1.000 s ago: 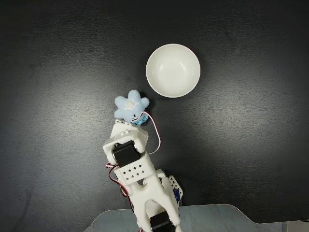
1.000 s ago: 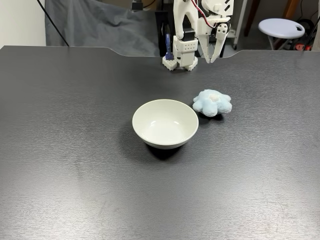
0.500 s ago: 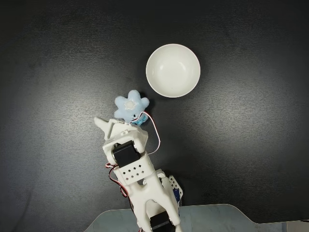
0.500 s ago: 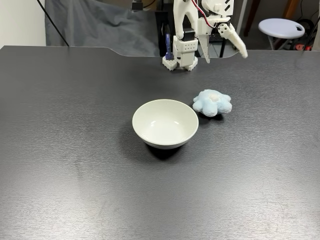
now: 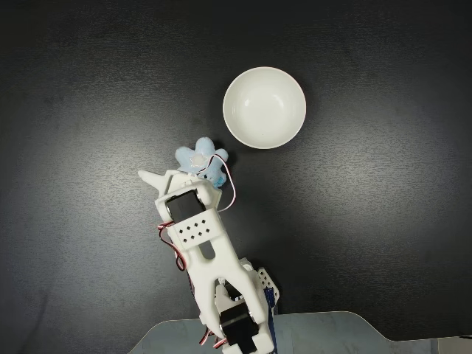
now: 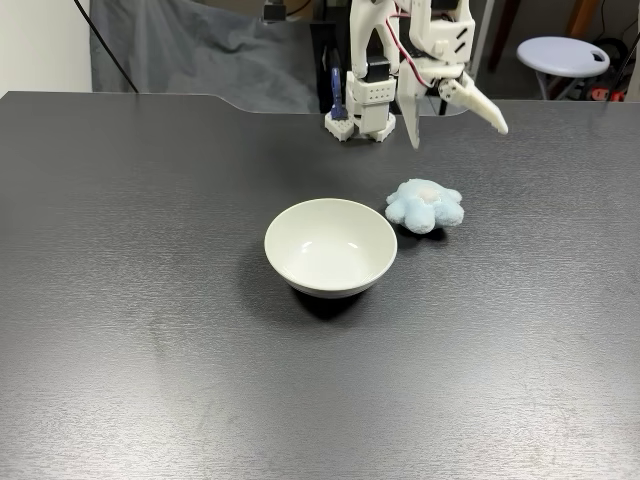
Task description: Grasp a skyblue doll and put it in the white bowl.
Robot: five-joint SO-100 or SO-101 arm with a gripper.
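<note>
The skyblue doll [image 5: 198,156] [image 6: 425,205], a fluffy star-shaped plush, lies on the black table. The white bowl [image 5: 265,108] [image 6: 330,247] stands empty, up and to the right of the doll in the top-down fixed view. My gripper [image 5: 178,174] [image 6: 458,135] is open wide and holds nothing. In the front fixed view it hangs above and just behind the doll. One finger [image 6: 413,125] points down and the other [image 6: 487,107] splays out to the right. From above, the gripper's body covers the doll's near edge.
The arm's base [image 6: 360,100] is at the table's far edge in the front fixed view, with a grey cloth [image 6: 190,60] and a white stool [image 6: 563,52] behind it. A pale mat [image 5: 324,332] lies by the base. Bare black table surrounds bowl and doll.
The jaws went from shut to wide open, one finger swinging outward. The arm reached forward and lower, closer over the doll. Doll and bowl have not moved.
</note>
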